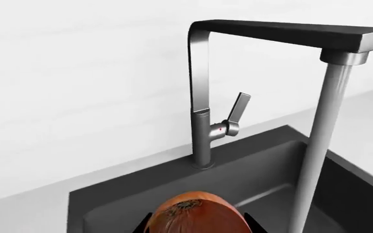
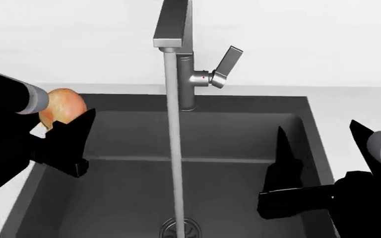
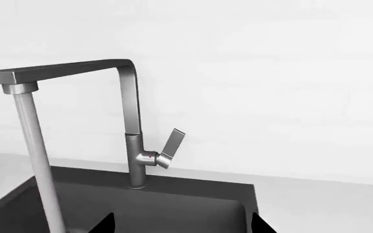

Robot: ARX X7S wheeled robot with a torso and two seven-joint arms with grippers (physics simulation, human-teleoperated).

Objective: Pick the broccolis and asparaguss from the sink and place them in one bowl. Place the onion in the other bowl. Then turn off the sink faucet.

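Observation:
My left gripper [image 2: 61, 124] is shut on the tan-orange onion [image 2: 61, 106] and holds it above the left rim of the dark grey sink [image 2: 243, 129]. The onion fills the space between the jaws in the left wrist view [image 1: 196, 213]. My right gripper [image 2: 319, 148] is open and empty over the sink's right side. The steel faucet [image 2: 185, 64] stands at the back with its lever [image 2: 227, 62] tilted up, and a stream of water [image 2: 174, 148] runs down to the drain [image 2: 177, 230]. Broccoli, asparagus and both bowls are out of view.
A white wall rises behind the faucet. Pale countertop [image 2: 356, 109] borders the sink on both sides. The faucet also shows in the left wrist view [image 1: 203, 121] and in the right wrist view [image 3: 134, 145], with the water column between the two arms.

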